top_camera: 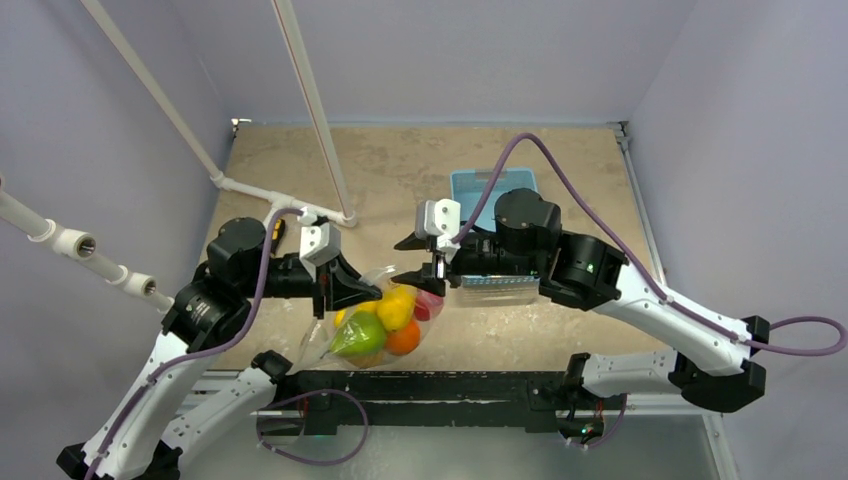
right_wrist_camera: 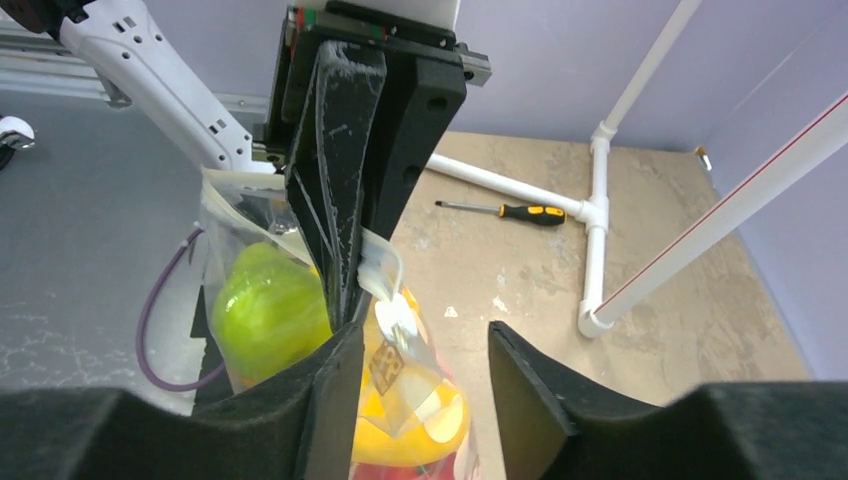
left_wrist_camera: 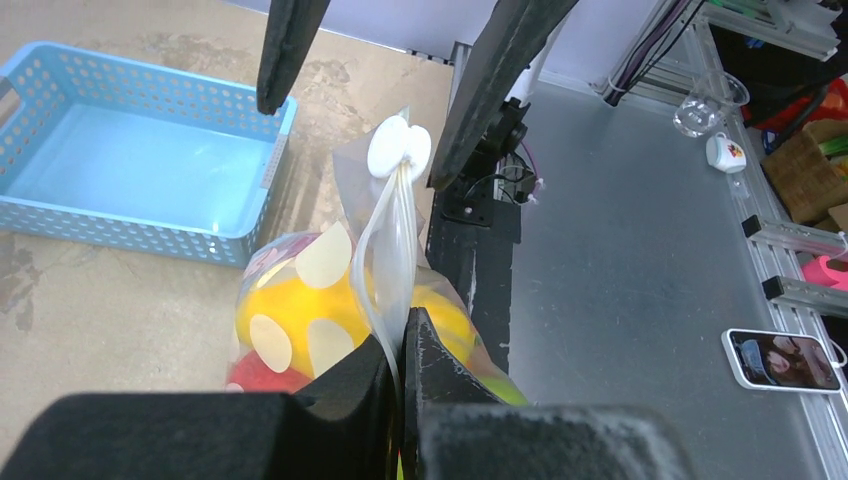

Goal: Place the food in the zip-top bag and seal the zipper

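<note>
Left gripper (left_wrist_camera: 404, 345) has its jaws together, clamped on the zipper (left_wrist_camera: 388, 250) at the near end of the strip. From that pinch the pale strip runs straight away toward the right gripper (left_wrist_camera: 372, 95). Its long axis therefore lies along the line between the two tools. At the far end of the strip, a white round tab (left_wrist_camera: 398, 148) sits in the gap between the right gripper's fingers. These stand apart on either side of it and grip nothing. In the right wrist view the tab lies closer to one finger than to the other.

Below the strip the zip-top bag (top_camera: 375, 322) hangs between the arms, over the near edge of the table (top_camera: 300, 160). The food (top_camera: 397, 308) is already inside: yellow, green, orange and red fruits pressed against the dotted plastic. The light-blue basket (left_wrist_camera: 130, 160) stands well apart, behind the right gripper.

With the left end anchored, the right gripper looks better placed to press the zipper. It would likely need to centre on the strip first, so that both fingers meet it squarely.
</note>
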### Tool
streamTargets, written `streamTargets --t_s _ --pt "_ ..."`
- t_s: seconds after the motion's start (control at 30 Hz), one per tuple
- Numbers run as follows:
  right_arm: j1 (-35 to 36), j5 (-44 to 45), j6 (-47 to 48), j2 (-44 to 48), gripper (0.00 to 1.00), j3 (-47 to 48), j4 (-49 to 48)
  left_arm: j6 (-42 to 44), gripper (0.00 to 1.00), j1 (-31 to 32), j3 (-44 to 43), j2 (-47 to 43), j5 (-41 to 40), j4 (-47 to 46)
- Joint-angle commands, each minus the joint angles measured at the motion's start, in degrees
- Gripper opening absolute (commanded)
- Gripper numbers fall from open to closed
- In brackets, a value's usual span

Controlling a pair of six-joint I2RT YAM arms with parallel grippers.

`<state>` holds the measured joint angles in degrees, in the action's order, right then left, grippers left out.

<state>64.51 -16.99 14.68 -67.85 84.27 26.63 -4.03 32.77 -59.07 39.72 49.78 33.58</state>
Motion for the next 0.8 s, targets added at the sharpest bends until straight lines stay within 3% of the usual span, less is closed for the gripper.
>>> streamTargets --t_s 0.0,0.4,0.77 --pt "0.15 -0.16 -0.97 3.08 0.54 -4.25 -6.97 -1.22 0.0 0.16 -3.73 -0.88 2.67 -2.89" --pt "0.18 -7.32 -3.15 6.48 0.53 -12.75 -21.26 -2.21 0.0 0.18 -4.58 -0.79 5.29 -3.75" --pt "0.18 -10.98 -3.43 5.41 0.37 -14.13 -24.9 -2.48 0.0 0.17 -4.63 -1.31 6.68 -4.49"
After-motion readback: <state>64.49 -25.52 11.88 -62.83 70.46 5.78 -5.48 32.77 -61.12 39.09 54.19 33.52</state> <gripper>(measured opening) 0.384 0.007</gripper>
